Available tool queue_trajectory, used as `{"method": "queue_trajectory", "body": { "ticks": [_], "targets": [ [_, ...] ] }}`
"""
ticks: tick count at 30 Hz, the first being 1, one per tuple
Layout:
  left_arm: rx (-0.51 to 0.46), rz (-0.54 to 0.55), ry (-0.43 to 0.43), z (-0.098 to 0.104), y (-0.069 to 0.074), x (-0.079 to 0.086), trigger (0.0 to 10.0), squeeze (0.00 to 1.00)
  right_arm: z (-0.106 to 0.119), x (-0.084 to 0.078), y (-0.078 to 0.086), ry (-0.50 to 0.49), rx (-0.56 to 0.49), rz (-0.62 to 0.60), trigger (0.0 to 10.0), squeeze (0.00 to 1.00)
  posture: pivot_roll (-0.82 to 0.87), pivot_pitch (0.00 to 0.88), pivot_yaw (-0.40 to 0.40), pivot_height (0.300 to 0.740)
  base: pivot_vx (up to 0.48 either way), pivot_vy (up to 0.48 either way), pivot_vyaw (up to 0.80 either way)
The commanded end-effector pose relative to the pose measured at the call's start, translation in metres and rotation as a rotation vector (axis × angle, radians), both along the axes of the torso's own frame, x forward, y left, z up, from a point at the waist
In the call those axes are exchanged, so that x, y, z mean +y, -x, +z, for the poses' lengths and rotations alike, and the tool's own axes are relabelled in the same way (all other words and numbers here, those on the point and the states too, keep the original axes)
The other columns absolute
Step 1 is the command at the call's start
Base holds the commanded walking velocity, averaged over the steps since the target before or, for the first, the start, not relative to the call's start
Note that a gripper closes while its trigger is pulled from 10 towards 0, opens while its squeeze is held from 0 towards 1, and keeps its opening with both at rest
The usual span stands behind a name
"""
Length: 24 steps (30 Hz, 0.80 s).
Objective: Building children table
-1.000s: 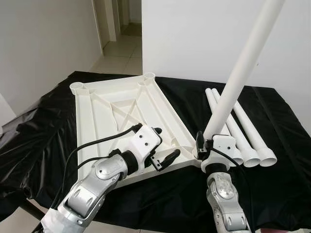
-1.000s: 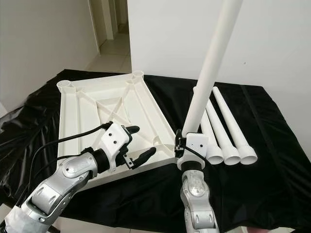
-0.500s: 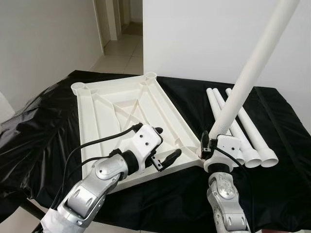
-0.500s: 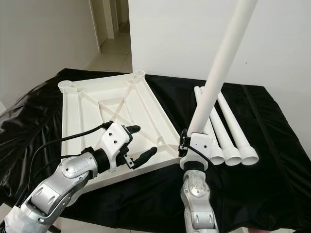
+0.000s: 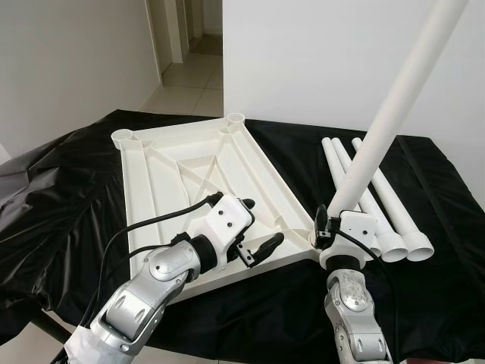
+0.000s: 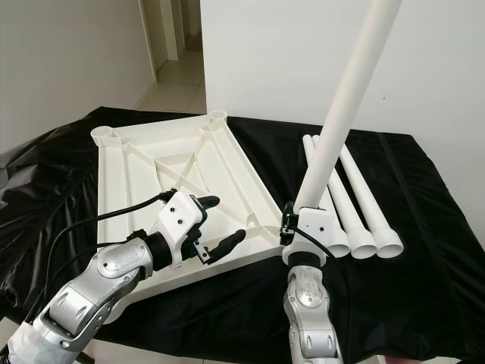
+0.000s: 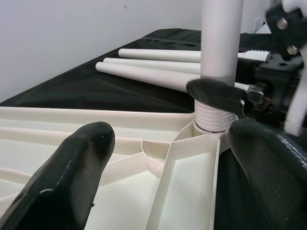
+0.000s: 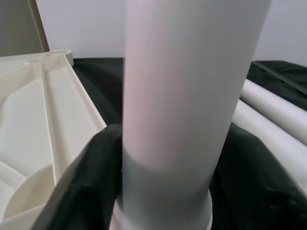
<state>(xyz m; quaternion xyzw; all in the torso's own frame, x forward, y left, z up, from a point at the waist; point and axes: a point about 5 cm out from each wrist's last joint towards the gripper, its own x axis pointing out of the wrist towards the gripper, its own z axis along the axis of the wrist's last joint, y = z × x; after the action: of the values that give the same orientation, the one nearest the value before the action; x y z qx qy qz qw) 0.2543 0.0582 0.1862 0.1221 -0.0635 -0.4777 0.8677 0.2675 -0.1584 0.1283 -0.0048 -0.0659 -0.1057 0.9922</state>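
In the left eye view you see a white table top (image 5: pixel 189 171) lying upside down on the surface, which wears a black cloth (image 5: pixel 68 182). Your right pincer (image 5: pixel 327 227) pinches a long white leg (image 5: pixel 386 114) near its bottom end. The leg stands tilted, with its foot at the near right corner of the table top. Three more legs (image 5: pixel 383 208) lie side by side on the cloth, just to the right. Your left pincer (image 5: pixel 258 227) hovers over the near edge of the table top, with its fingers spread and nothing between them.

In the right eye view you see the same things. A doorway (image 6: pixel 170 38) opens in the wall behind the surface.

In the left wrist view you see the two black fingers (image 7: pixel 72 167) wide apart. Between them, farther off, the leg's ribbed end (image 7: pixel 213 117) sits in the round corner socket (image 7: pixel 201 134) of the table top.

In the right wrist view you see a black finger (image 8: pixel 91 172) on each side of the leg (image 8: pixel 182 96), pressed against it.
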Motion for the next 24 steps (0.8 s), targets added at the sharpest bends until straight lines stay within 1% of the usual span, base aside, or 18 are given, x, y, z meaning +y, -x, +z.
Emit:
{"method": "queue_trajectory", "body": {
  "ticks": [1,3,5,7,11,12,15,16,18,20,21,22,23,24],
  "targets": [
    [0.021,-0.052,-0.012,-0.002,0.003,-0.001,10.0,0.0,-0.014,-0.012,0.004,0.002,0.064,-0.04,10.0,1.0,0.0,0.041,0.035,0.74,0.0,0.0,0.0],
    [0.022,-0.053,-0.008,-0.002,0.003,-0.002,10.0,0.0,-0.007,-0.011,0.002,-0.016,0.016,-0.001,10.0,1.0,-0.01,0.038,0.033,0.74,0.0,0.0,0.0],
    [0.023,-0.053,-0.008,-0.002,0.003,-0.002,10.0,0.0,-0.006,-0.011,0.002,-0.018,0.012,0.002,10.0,1.0,-0.01,0.038,0.033,0.74,0.0,0.0,0.0],
    [0.022,-0.056,-0.005,-0.002,0.004,-0.004,10.0,0.0,0.001,-0.015,-0.001,0.007,-0.021,0.008,10.0,1.0,-0.01,0.035,0.03,0.74,0.0,0.0,0.0],
    [0.023,-0.056,-0.001,-0.002,0.003,-0.005,10.0,0.0,0.009,-0.02,-0.006,0.037,-0.053,0.039,10.0,1.0,-0.01,0.032,0.027,0.74,0.0,0.0,0.0],
    [0.024,-0.056,0.0,-0.002,0.003,-0.005,10.0,0.0,0.011,-0.021,-0.008,0.036,-0.058,0.052,10.0,0.75,-0.01,0.032,0.027,0.74,0.0,0.0,0.0],
    [0.024,-0.056,0.0,-0.002,0.003,-0.005,10.0,0.0,0.012,-0.022,-0.008,0.033,-0.059,0.059,10.0,0.75,-0.01,0.032,0.027,0.74,0.0,0.0,0.0],
    [0.023,-0.055,0.002,-0.002,0.003,-0.006,10.0,0.0,0.016,-0.023,-0.014,0.041,-0.065,0.14,10.0,0.02,-0.02,0.025,0.02,0.74,0.0,0.0,0.0],
    [0.022,-0.055,0.007,-0.002,0.003,-0.007,10.0,0.0,0.022,-0.022,-0.02,0.045,-0.069,0.258,10.0,0.02,-0.02,0.025,0.02,0.74,0.0,0.0,0.0],
    [0.023,-0.054,0.01,-0.002,0.002,-0.008,10.0,0.0,0.023,-0.022,-0.022,0.037,-0.065,0.303,10.0,0.02,-0.02,0.024,0.018,0.74,0.0,0.0,0.0],
    [0.022,-0.054,0.012,-0.001,0.002,-0.008,10.0,0.0,0.026,-0.021,-0.023,0.034,-0.074,0.378,3.8,0.03,-0.02,0.023,0.018,0.74,0.0,0.0,0.0],
    [0.022,-0.054,0.013,-0.001,0.002,-0.008,10.0,0.0,0.028,-0.02,-0.024,0.034,-0.082,0.431,3.8,0.03,-0.02,0.023,0.018,0.74,0.0,0.0,0.0],
    [0.022,-0.054,0.013,-0.001,0.002,-0.008,10.0,0.0,0.028,-0.02,-0.024,0.034,-0.082,0.431,3.8,0.03,-0.02,0.023,0.018,0.74,0.0,0.0,0.0],
    [0.021,-0.053,0.015,-0.001,0.002,-0.008,10.0,0.0,0.029,-0.019,-0.025,-0.012,-0.08,0.492,0.0,0.02,-0.02,0.023,0.018,0.74,0.0,0.0,0.0]
  ]
}}
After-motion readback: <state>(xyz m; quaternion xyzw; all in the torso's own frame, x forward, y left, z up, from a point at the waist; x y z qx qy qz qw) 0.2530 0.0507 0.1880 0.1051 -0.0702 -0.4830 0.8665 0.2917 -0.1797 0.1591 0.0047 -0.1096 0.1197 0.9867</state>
